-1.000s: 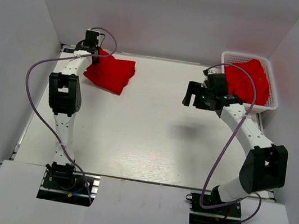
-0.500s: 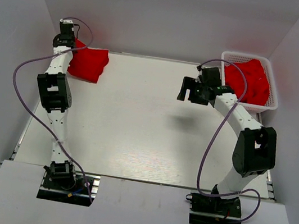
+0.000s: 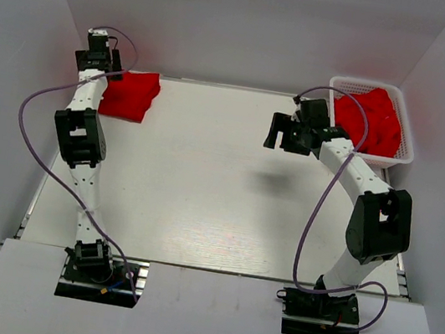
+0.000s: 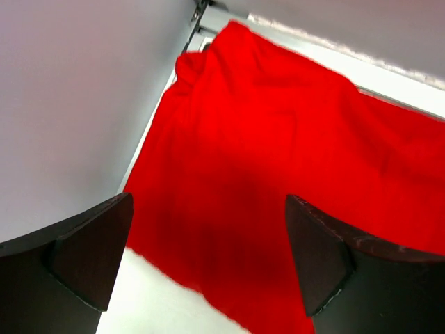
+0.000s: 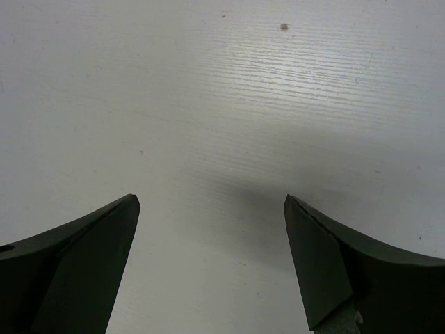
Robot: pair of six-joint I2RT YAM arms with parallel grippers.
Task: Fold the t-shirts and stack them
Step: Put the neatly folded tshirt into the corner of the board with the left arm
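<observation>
the white table point(image 3: 203, 181) is carrying a mesh basket point(image 3: 407, 156) at its far right corner, red t-shirts point(image 3: 370, 118) heaped inside. a folded t-shirt point(image 3: 130, 95) is lying far left, the left gripper point(image 4: 208, 229) hovering over it, jaws wide apart. the right gripper point(image 5: 212, 229) is hanging mid-table, jaws apart.

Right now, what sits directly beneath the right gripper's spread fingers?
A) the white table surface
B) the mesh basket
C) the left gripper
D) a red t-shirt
A: in the right wrist view, the right gripper is open and only the white table shows between its fingers. In the top view, the basket lies off to its side.
</observation>
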